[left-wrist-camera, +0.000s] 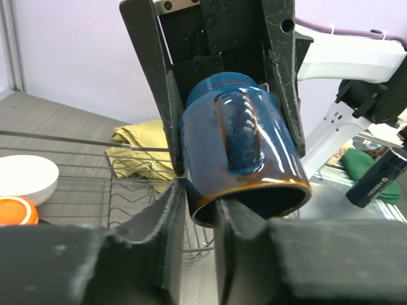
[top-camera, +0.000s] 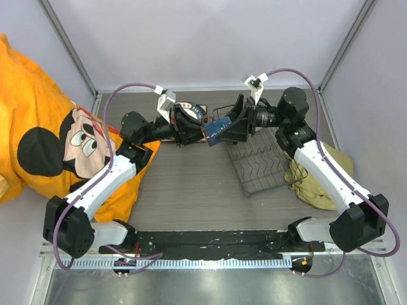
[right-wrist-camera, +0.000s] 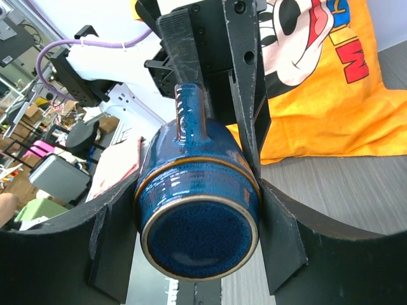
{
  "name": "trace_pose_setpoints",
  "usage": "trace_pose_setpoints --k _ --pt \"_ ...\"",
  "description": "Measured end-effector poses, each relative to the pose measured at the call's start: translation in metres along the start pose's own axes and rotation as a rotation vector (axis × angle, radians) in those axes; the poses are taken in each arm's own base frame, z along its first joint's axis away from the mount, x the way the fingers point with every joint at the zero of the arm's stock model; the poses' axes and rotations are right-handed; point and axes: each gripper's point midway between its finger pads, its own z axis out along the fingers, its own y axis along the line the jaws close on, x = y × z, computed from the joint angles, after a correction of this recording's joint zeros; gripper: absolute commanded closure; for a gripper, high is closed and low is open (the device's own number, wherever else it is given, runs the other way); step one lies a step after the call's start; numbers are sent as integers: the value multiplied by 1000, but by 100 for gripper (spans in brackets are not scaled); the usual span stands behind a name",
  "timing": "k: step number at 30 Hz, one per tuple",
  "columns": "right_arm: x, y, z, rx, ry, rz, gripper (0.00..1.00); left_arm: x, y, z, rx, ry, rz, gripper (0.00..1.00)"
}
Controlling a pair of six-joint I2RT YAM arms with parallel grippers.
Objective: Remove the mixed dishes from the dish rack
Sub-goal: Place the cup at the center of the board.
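The small dark-blue cup hangs in the air between both arms, left of the dish rack. My right gripper is shut on the cup's body, a finger on each side, with the cup's base facing its camera. My left gripper grips the cup's rim, one finger outside and one inside the mouth. A white bowl and an orange mug show at the left, by the rack's wires. The two plates are not visible.
An orange Mickey Mouse cloth covers the table's left side under my left arm. An olive cloth lies bunched right of the rack, under my right arm. Grey walls close the back and sides.
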Motion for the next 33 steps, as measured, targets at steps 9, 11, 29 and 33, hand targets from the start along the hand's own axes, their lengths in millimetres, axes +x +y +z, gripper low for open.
trace_pose_setpoints --k 9,11,29,33 --pt "1 -2 -1 12 1 25 74 1 4 2 0 -11 -18 100" --pt "2 -4 -2 19 3 29 64 2 5 2 -1 -10 -28 100" --pt "11 -15 -7 99 45 19 36 12 11 0 -21 6 -43 100" --pt "9 -13 -9 102 52 28 34 13 12 0 -25 4 -34 100"
